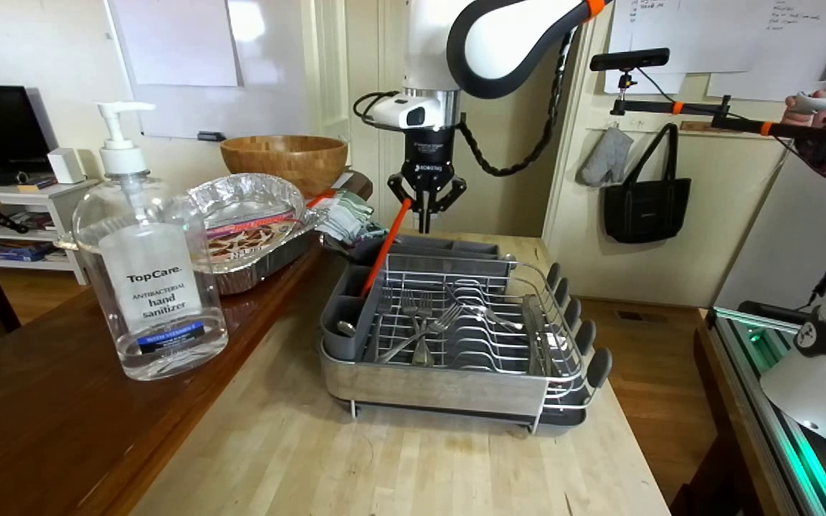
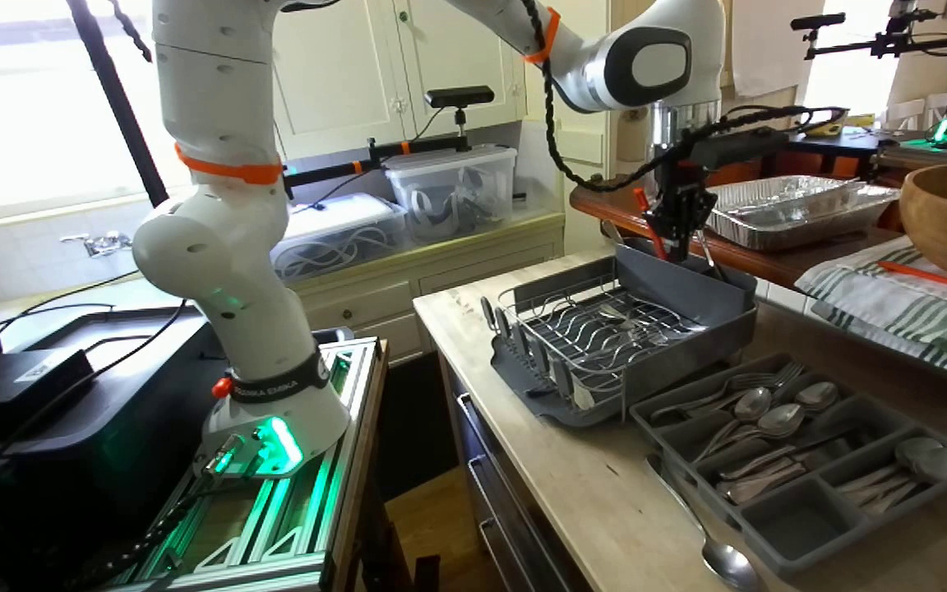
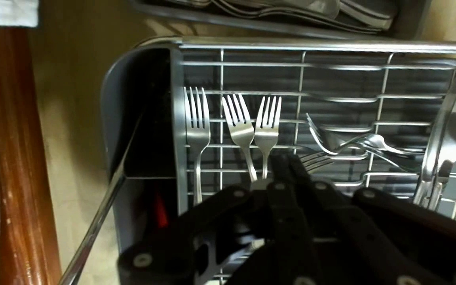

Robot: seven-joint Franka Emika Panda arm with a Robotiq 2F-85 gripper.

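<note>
Pincer (image 1: pixel 424 228) brought tightly together, gripping nothing, above a dish rack (image 1: pixel 431 387), forks (image 3: pixel 198 136) lying inside.

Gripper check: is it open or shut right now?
Shut. In an exterior view, the gripper points down, closed; in the wrist view, its fingers lie close side by side, nothing visible between them.

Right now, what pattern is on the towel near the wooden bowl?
The towel is white with green stripes, clearest in an exterior view.
</note>
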